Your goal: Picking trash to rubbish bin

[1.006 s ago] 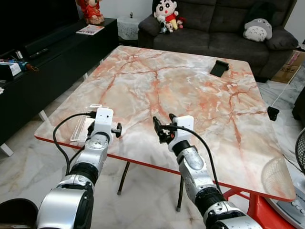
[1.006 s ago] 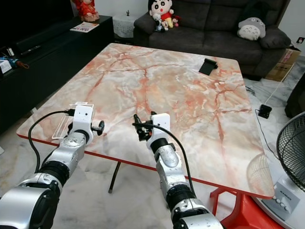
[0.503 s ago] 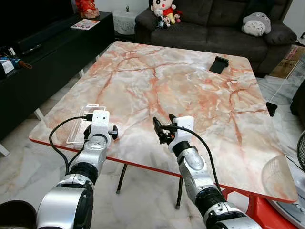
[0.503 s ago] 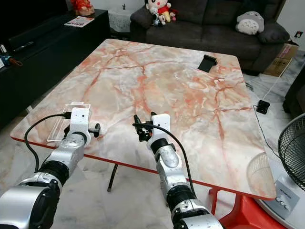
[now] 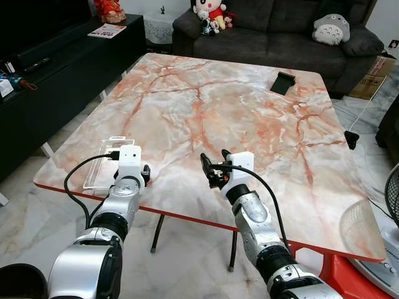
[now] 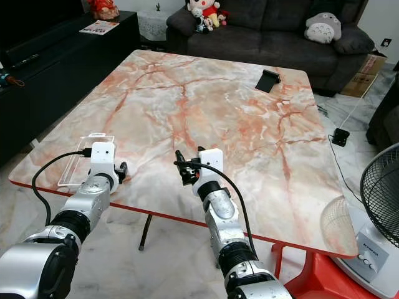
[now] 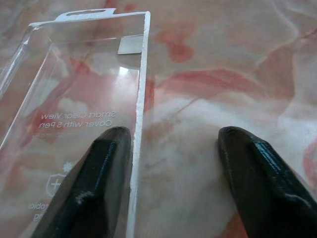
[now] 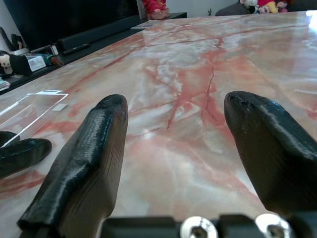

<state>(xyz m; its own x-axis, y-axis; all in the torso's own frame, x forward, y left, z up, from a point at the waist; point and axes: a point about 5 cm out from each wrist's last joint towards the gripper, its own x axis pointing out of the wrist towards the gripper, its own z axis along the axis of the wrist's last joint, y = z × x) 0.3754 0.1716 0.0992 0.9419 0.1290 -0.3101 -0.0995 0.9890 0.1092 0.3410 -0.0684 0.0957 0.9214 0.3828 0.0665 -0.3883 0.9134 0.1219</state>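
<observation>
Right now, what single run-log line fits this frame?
left gripper: open, at edge of clear plastic package | right gripper: open, over marble table | package: flat on table, not gripped

Left gripper (image 7: 171, 163): arm extended forward, jaws spread apart. Right gripper (image 8: 176, 148): arm extended forward beside it, jaws spread apart, holding nothing.
</observation>
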